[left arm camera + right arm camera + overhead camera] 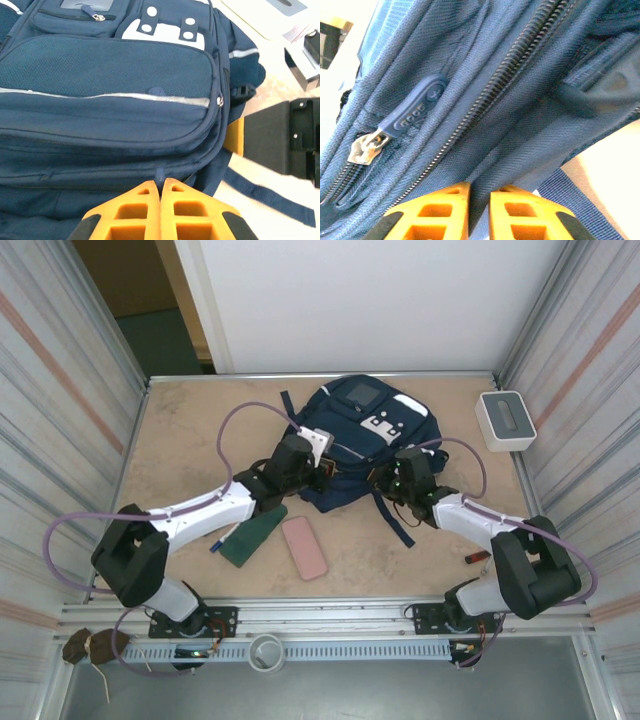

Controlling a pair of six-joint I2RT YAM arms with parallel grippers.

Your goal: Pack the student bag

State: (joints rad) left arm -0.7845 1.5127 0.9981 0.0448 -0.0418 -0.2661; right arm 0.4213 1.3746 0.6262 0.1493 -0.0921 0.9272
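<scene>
Now we see the large navy-blue fabric student bag point(350, 430) with thin white stripes lying at the far middle of the beige counter point(190, 440). The left gripper point(160, 181) is at the bag's near edge, its orange fingers point(135, 210) pressed together on a small blue tab point(159, 174) of the bag. The right gripper point(479, 192) pinches a fold of the bag's fabric between its fingers, beside a zipper point(520, 70). A flat pink case point(304, 547) and a dark green pouch point(255, 535) lie on the counter in front of the bag.
</scene>
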